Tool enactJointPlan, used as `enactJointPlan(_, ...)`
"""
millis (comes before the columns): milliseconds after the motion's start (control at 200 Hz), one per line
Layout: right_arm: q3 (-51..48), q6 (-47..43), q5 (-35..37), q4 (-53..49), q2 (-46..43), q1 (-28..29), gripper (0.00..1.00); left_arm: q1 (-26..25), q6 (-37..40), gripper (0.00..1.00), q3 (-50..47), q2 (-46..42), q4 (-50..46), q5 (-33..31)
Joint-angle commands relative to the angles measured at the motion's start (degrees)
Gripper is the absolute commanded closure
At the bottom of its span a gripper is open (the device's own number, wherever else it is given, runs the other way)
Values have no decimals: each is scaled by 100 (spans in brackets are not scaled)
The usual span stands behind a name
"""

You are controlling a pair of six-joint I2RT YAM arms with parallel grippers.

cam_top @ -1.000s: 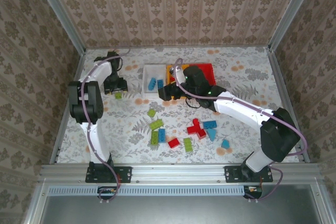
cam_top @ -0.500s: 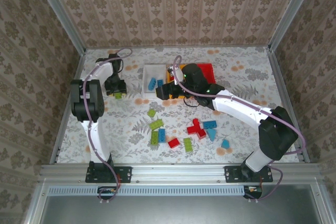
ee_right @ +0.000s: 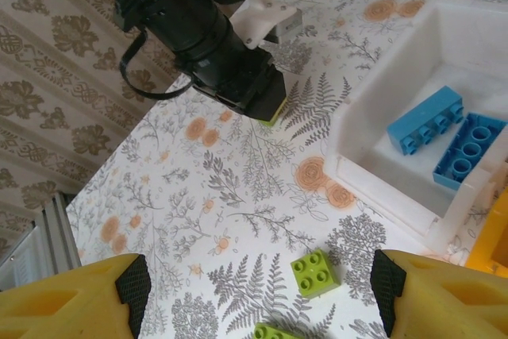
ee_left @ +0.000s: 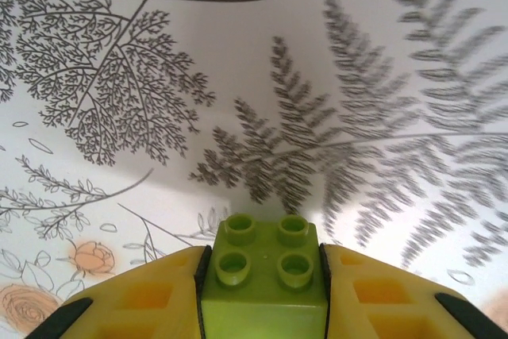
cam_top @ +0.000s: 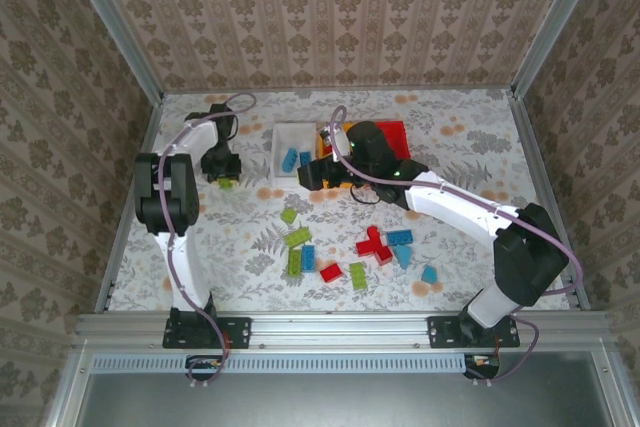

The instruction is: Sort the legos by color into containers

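Note:
A lime green lego [ee_left: 264, 275] sits on the table at the far left, with my left gripper [ee_left: 264, 256] shut on it, both pads pressed against its sides. From above, that gripper [cam_top: 221, 173] is left of the white container [cam_top: 278, 150], which holds two blue legos [ee_right: 427, 121]. My right gripper [cam_top: 307, 176] hangs open by that container's near edge, above another green lego [ee_right: 316, 271]. The orange-yellow container [cam_top: 330, 131] is mostly hidden behind the right arm, and the red container [cam_top: 398, 134] stands beside it. Several green, blue and red legos [cam_top: 375, 245] lie scattered mid-table.
The left arm's dark wrist [ee_right: 226, 53] stands close to the white container's left side. Metal rails [cam_top: 130, 207] and papered walls close the table in on three sides. Bare tablecloth lies at the right [cam_top: 490, 167] and along the far edge.
The left jaws have closed in on the green lego at the far left. The right gripper slid slightly left beside the white container, then held still.

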Motion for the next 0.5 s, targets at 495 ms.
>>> enactJointPlan(495,-627,138,2956,-1892,-2358,-919,26,-2913,-1169,70,3317,-66,-569,695)
